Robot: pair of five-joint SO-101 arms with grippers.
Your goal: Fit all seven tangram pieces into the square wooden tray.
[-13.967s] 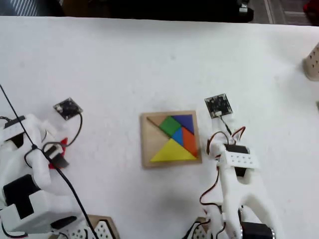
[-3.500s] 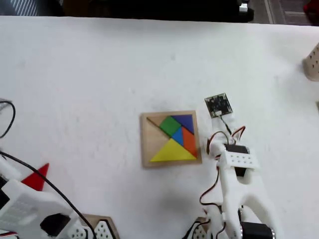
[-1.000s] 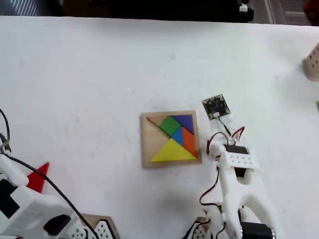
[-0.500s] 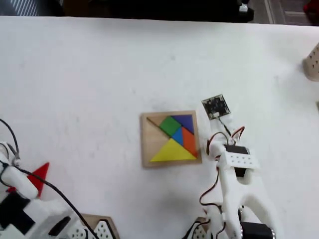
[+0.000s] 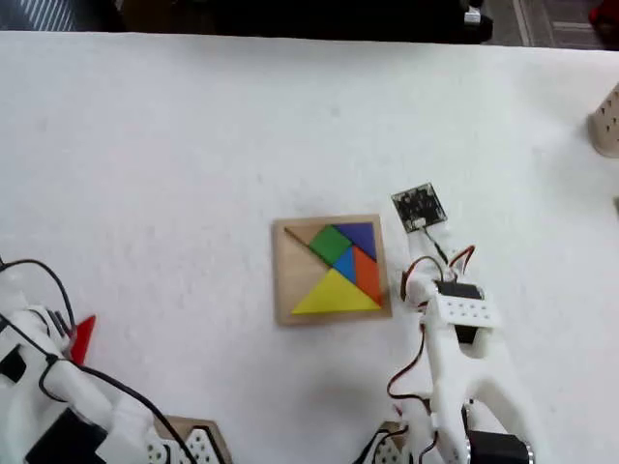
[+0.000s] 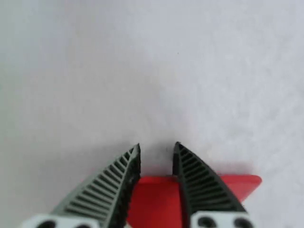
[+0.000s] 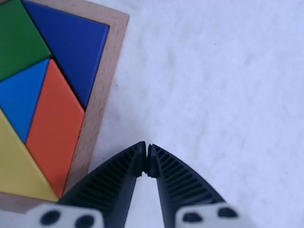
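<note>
Left wrist view has the left tool (image 6: 156,148), slightly spread, now lowered astride the red piece (image 6: 237,184), which lies on the bench well left of the tray (image 5: 287,290), so a grasp looks imminent, while the right tool (image 7: 146,152) rests pressed together just beside the tray.

A white table (image 5: 193,126) bears the wooden tray (image 5: 288,278) and a red triangle (image 5: 83,336).
</note>
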